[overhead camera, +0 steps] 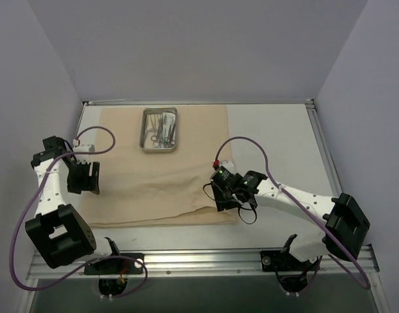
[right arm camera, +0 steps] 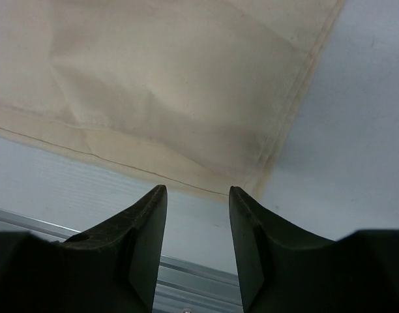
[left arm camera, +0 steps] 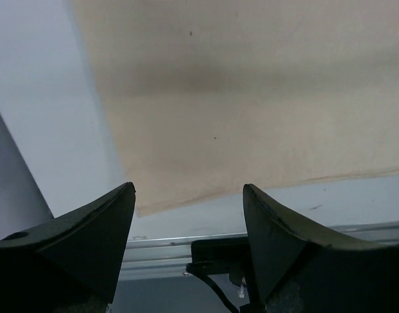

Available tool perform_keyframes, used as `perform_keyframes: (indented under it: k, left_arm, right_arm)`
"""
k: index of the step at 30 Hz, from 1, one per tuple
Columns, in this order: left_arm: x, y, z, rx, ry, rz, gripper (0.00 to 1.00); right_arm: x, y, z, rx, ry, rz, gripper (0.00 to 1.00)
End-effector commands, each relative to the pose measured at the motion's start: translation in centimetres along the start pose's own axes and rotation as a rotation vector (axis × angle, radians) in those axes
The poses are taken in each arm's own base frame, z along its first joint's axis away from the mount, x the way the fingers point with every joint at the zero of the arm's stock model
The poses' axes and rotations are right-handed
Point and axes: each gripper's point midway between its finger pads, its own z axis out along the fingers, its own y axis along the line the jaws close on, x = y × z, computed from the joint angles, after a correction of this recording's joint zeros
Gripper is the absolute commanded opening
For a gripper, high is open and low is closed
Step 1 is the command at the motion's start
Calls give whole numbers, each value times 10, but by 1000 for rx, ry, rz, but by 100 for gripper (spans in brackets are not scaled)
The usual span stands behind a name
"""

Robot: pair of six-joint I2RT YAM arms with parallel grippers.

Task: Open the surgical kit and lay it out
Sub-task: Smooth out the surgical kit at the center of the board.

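Top external: cloth wrap (overhead camera: 160, 182) spread on white table (overhead camera: 271, 130), grey walls (overhead camera: 186, 45); left fingers (left arm camera: 88, 241), right fingers (right arm camera: 144, 241) parted, empty.

Tabletop (overhead camera: 274, 127): pale grey, matte. Aluminium rail (overhead camera: 206, 259) runs along the near edge, with a thinner metal strip (overhead camera: 199, 102) at the far edge. Plain grey-lilac walls (overhead camera: 186, 45) enclose back and both sides.
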Motion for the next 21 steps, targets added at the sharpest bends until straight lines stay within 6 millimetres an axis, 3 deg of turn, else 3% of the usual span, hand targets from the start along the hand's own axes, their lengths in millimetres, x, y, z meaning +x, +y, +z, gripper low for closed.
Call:
perform_keyframes:
  k: [1,6,14,16,17,21]
  left_arm:
    - [17,6,13,-3,21,59,76]
    - [30,24,42,-20,60,-5,75]
    - [46,20,63,34,94,-29,73]
    - [50,21,69,28,102,-31,73]
    - [53,21,71,26,110,-34,72]
    - [63,22,76,40,137,-31,70]
  right_arm:
    - [14,-7,7,25,12,25,39]
    - [7,-1,33,27,-7,-8,39]
    - [10,-16,66,152,33,-88,38]
    - [10,-18,68,168,39,-91,34]
    - [9,-20,69,177,38,-92,24]
    - [11,-27,62,216,44,-88,4]
